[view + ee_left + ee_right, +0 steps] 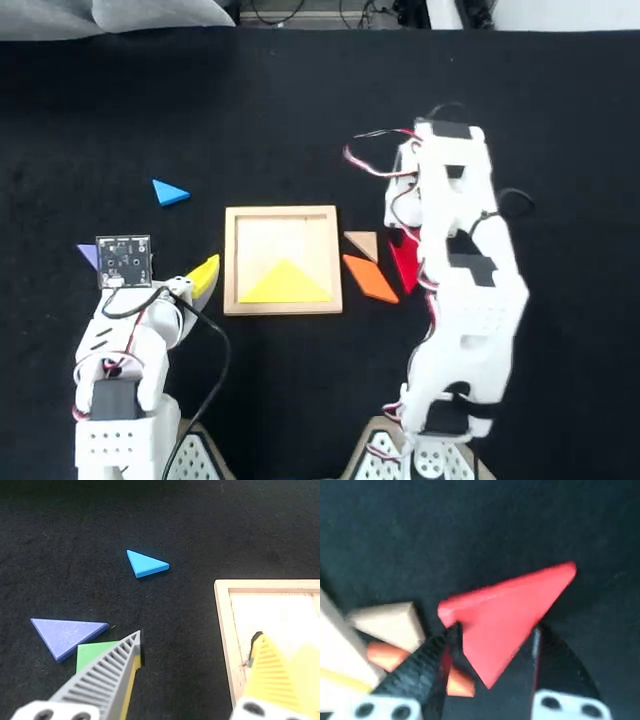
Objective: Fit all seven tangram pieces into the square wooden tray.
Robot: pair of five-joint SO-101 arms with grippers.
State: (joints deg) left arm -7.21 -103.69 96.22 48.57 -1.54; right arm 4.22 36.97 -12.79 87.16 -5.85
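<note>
Wooden tray (232, 260): lies flat at the middle of the black table cover (300, 120). One piece is seated in it, the yellow triangle (287, 283), with its long edge along the tray wall nearest the arms. The rest of the tray floor is bare wood.

Right of the tray:
- Tan triangle (362, 243), just beside the right rim.
- Orange parallelogram (370, 278), just beside the same rim, nearer the arms than the tan triangle.
- Red triangle (510, 612), beyond these two. The right gripper (495, 630) is part open around it, one black finger at each side. In the high view the right arm (455, 260) covers most of this piece.

Left of the tray:
- Blue triangle (170, 192), well apart from the rim, on the far side.
- Purple triangle (67, 632), farther left, with the green square (92, 651) touching it.
- Left gripper (196, 637), jaws apart, nothing between them. Its yellow finger stands just beside the left rim. Its grey finger overlaps the green square in the wrist view and hides part of it.
</note>
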